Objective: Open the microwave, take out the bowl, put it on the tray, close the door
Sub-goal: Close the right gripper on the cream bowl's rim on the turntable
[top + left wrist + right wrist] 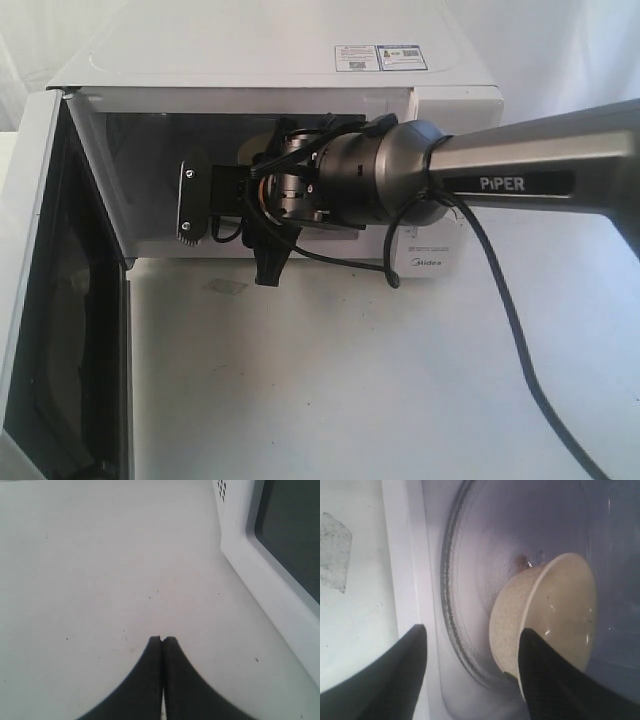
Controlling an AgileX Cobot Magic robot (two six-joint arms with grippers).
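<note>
The white microwave (300,60) stands at the back with its door (40,300) swung wide open at the left. My right arm (500,170) reaches into the cavity, and its fingertips are hidden in the exterior view. In the right wrist view my right gripper (473,628) is open. The cream-yellow bowl (560,605) sits on the glass turntable (485,545). One fingertip overlaps the bowl's rim and the other stays outside it, so part of the wall shows between them. My left gripper (162,638) is shut and empty over the table, beside the door's outer face (270,590). No tray is in view.
A pale sticker patch (225,288) lies on the white table (350,380) just in front of the microwave. The right arm's black cable (520,330) trails across the table at the right. The open door blocks the left edge.
</note>
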